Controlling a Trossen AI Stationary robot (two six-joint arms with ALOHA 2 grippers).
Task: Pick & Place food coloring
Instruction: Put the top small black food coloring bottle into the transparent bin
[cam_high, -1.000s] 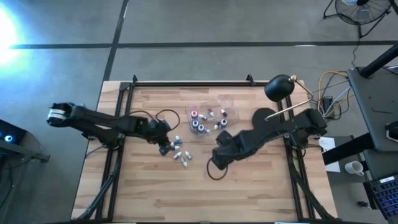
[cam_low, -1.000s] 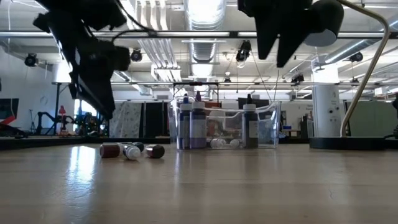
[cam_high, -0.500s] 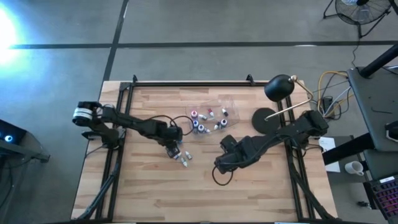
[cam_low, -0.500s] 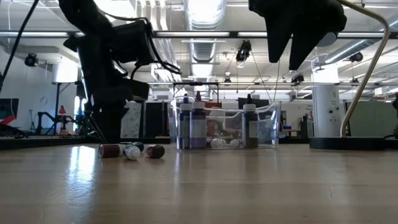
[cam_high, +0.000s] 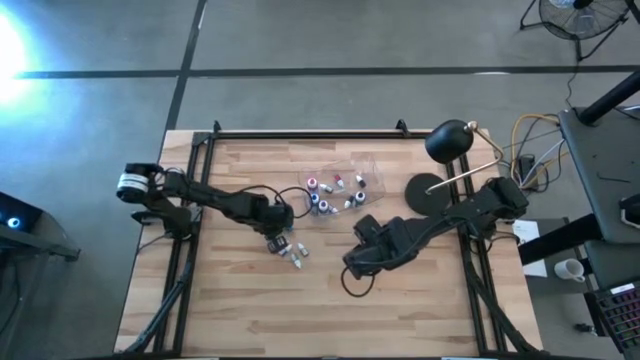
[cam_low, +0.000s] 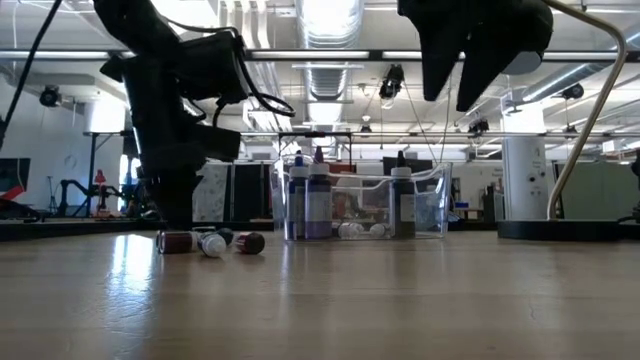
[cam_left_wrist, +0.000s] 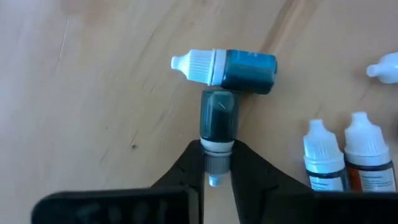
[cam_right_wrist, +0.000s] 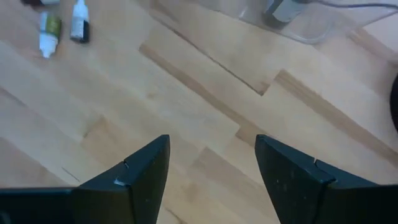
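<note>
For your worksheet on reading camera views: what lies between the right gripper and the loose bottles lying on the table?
Only bare wood. In the right wrist view, plain table stretches from the open right gripper to the loose bottles; the high view shows the same gap.

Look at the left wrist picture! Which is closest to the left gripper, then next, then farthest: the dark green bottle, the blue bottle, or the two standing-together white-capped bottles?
1. The dark green bottle: the left gripper is shut on its cap end.
2. The blue bottle: lying crosswise just past the green one's far end, touching it.
3. The two white-capped bottles: off to one side, side by side, clear of the fingers.
</note>
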